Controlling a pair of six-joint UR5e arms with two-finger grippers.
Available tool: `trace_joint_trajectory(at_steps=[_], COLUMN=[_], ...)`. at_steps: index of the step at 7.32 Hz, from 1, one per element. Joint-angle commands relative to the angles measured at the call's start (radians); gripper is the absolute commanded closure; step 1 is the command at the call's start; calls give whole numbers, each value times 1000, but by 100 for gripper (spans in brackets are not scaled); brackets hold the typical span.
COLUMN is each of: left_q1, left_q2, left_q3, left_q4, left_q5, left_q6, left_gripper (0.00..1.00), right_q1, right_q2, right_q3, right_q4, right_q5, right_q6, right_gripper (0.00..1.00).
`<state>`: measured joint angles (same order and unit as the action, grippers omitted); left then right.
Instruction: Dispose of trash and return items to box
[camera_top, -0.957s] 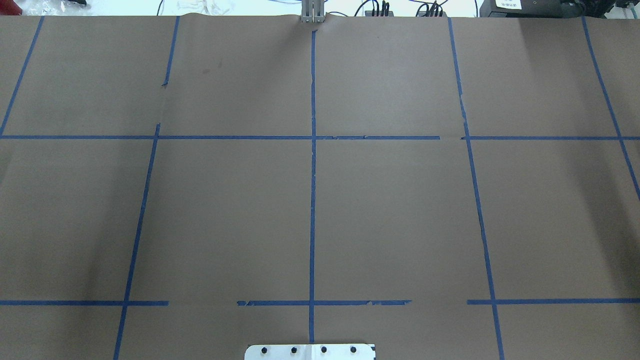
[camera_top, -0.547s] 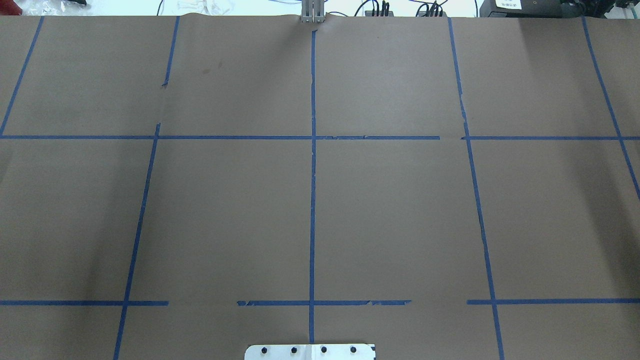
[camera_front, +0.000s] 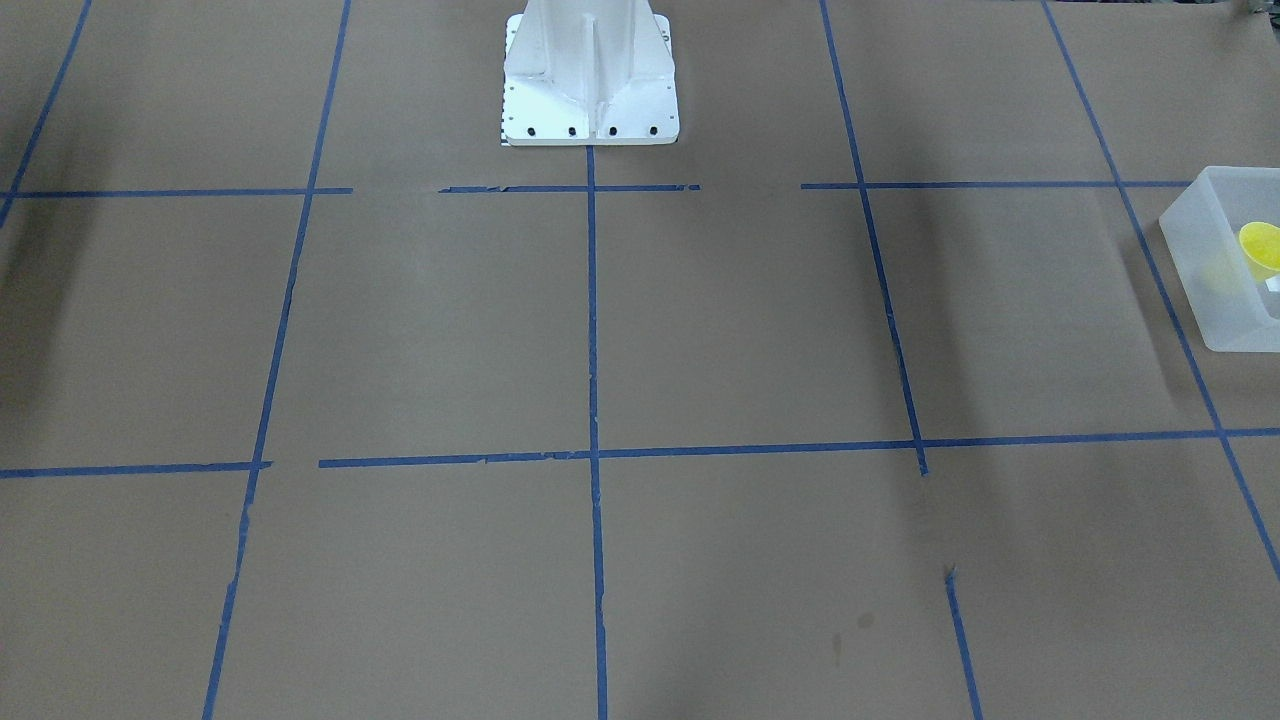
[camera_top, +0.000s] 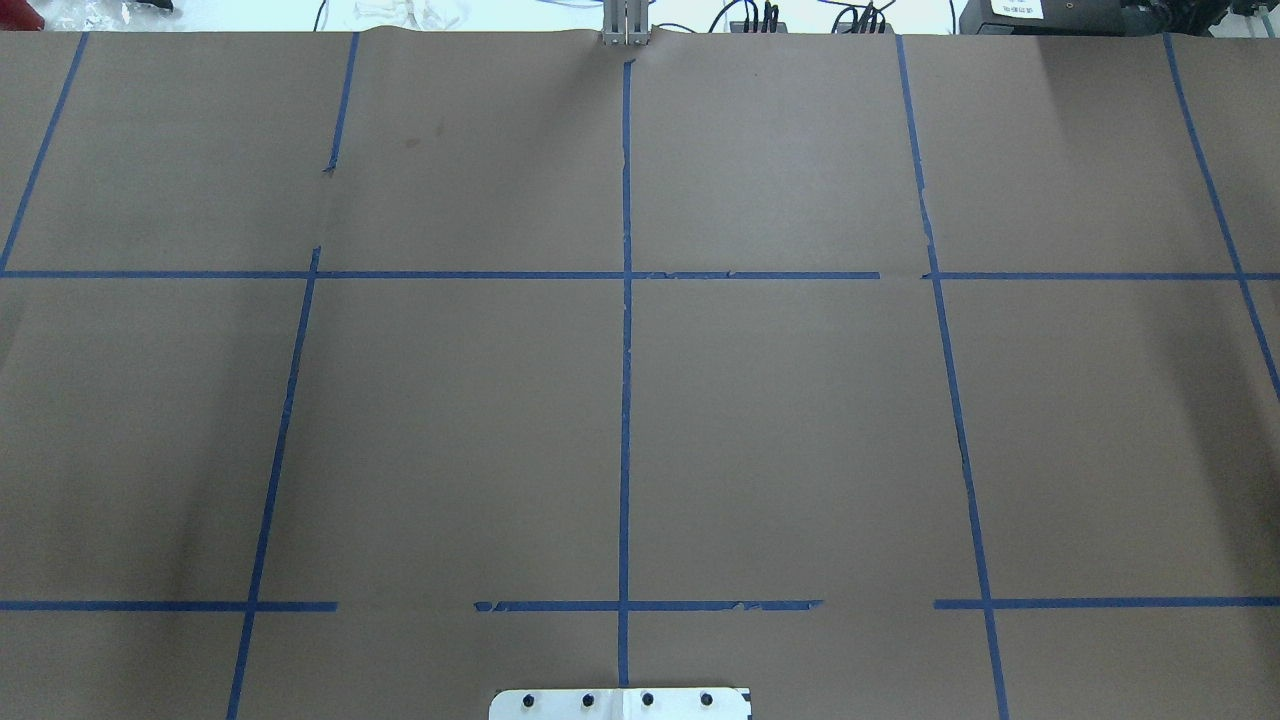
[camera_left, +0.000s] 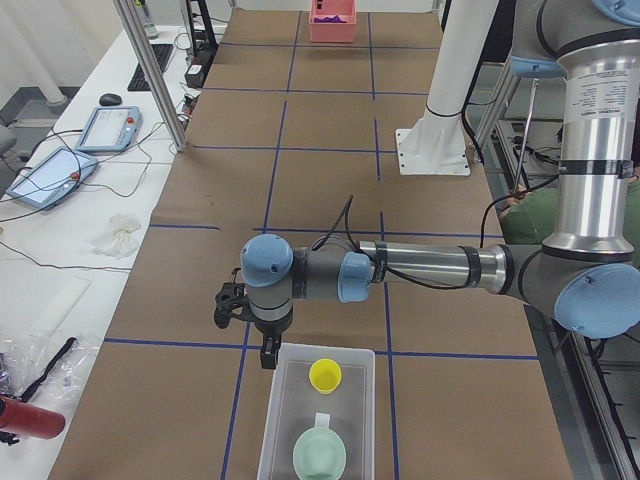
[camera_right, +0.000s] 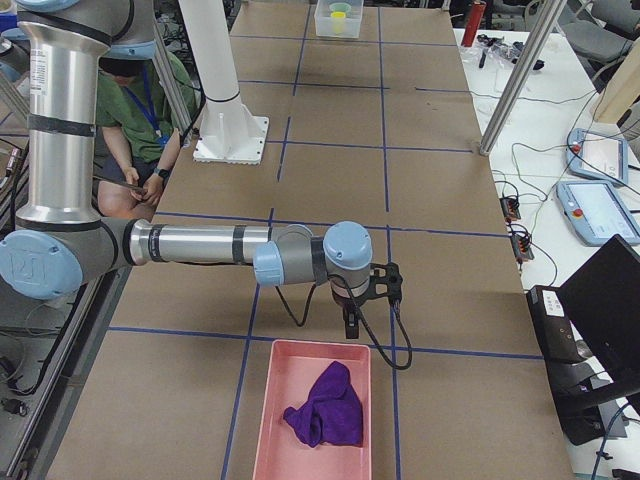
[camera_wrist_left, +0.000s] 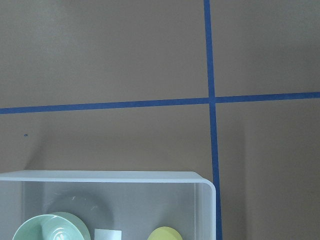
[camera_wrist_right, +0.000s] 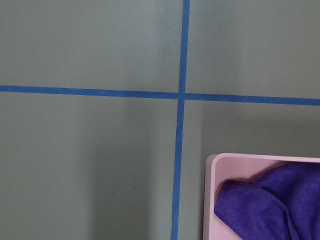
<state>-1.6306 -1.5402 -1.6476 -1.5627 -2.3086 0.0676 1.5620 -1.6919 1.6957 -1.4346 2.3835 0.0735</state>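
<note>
My left tool (camera_left: 269, 355) hangs high above the rim of the box (camera_left: 272, 420). I cannot tell whether it is spread or pressed together, and the same goes for the right tool (camera_right: 351, 325). The yellow cup (camera_left: 324, 375) sits inside the box, just past the left tool. Dropping from here could clip that rim and shove the box along the surface (camera_left: 330, 180).
</note>
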Motion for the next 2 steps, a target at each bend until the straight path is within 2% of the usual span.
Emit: trace_joint_trajectory(at_steps=[1, 2], left_q1=[0, 0], left_q2=[0, 0], left_q3=[2, 2], left_q4=[0, 0], left_q5=[0, 0], left_q6=[0, 0], left_gripper=[0, 0], right_q1=[16, 20], right_q2=[2, 0], right_q3=[-2, -2], right_q4=[0, -1], right_q5=[8, 10], right_q6=[0, 0], right_gripper=[0, 0])
